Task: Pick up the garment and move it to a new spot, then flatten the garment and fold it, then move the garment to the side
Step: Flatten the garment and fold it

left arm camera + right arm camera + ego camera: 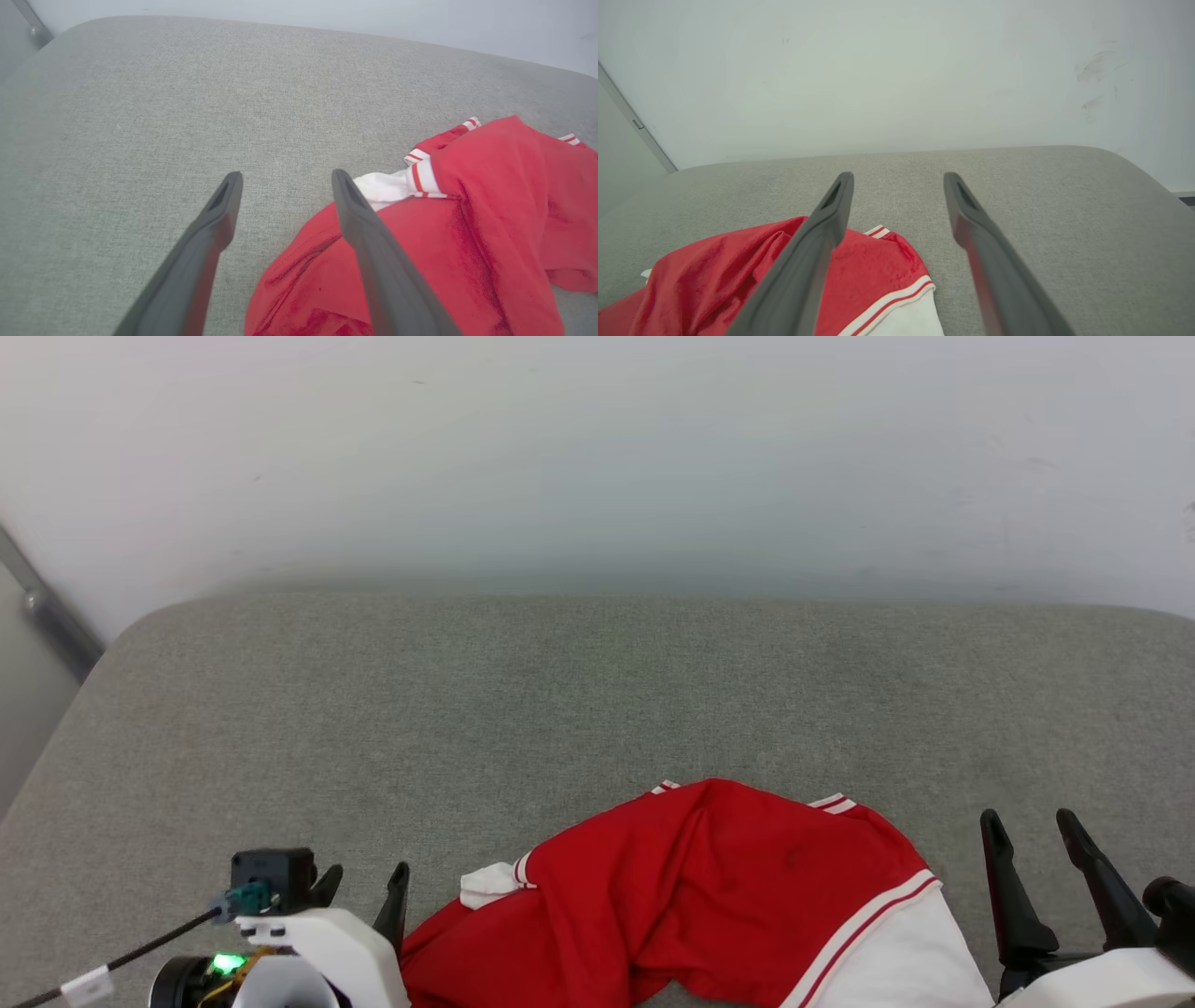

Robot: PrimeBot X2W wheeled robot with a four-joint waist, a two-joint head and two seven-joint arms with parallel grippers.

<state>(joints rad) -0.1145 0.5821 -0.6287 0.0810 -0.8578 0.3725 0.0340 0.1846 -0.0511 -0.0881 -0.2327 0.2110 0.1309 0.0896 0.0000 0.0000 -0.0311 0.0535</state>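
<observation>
The left tool (366, 871) is sitting closest at the lower left of the head view, its two dark fingers standing apart with nothing between them. In its own wrist view the left tool (286, 174) is hovering partly over bare grey fabric, with its right-hand finger (369, 233) over the garment's crumpled edge; whether it is touching the cloth cannot be told.

A black cable (140, 952) is running off its wrist and is carrying a small white tag (86, 985), too small to read. A green light (224, 963) is glowing beside it.

The garment (709, 887) is lying rumpled on the grey cushion (560, 709), near the front edge and between the two tools. Its red body is bunched into folds, one white sleeve (490, 882) is poking out toward the left tool, and the other white sleeve (887, 952) is spreading toward the right tool, edged with a red stripe.

The right tool (1027, 816) is waiting at the lower right, fingers apart and empty, just beside that sleeve. A pale wall (597, 448) is rising behind the cushion.
</observation>
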